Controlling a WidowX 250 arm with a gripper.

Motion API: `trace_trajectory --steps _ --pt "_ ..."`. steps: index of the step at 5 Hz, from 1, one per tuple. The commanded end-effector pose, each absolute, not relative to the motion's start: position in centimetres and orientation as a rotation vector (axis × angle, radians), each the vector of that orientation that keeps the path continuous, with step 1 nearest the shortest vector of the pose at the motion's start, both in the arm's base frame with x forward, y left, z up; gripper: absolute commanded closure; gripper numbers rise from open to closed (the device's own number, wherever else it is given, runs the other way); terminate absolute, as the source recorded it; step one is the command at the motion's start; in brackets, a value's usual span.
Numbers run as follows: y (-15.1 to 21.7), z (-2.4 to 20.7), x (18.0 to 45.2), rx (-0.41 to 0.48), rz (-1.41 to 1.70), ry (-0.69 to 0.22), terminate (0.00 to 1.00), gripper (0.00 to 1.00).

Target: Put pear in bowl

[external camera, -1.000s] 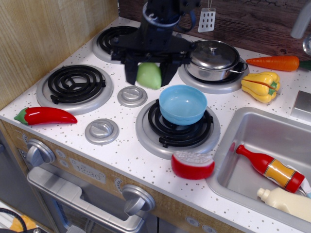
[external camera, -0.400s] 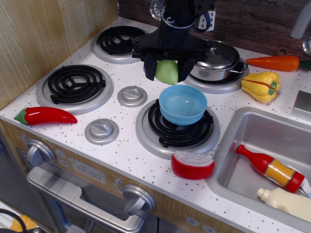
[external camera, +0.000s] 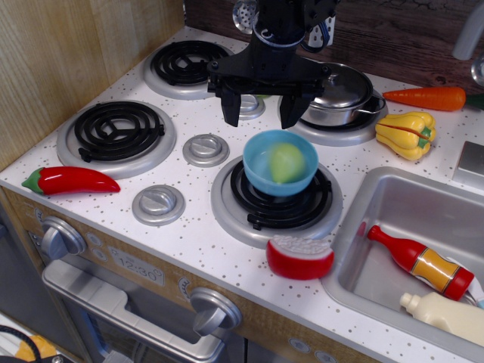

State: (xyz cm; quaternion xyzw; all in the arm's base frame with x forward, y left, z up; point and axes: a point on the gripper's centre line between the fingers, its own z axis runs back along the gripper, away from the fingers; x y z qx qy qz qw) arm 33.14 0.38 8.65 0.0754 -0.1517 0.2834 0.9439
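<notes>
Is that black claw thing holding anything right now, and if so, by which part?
Nothing. The gripper hangs open and empty above the bowl, and the pear lies inside the bowl, clear of the fingers.

You're looking at a smooth, glossy light-blue plastic bowl with a smooth pale-green plastic pear blurred inside it. At 12 o'clock from the bowl, your tool is matt black. At 1 o'clock you have a polished, mirror-bright steel pot. The worktop looks matt white with dark speckles. At 9 o'clock, the chili pepper is glossy red plastic. The burner coils look matt black inside dull silver rings.
</notes>
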Motion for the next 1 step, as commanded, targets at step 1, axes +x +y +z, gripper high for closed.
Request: trace_trajectory --steps 1 --pt "0.25 9.66 33.54 0.142 0.591 -0.348 1.00 0.00"
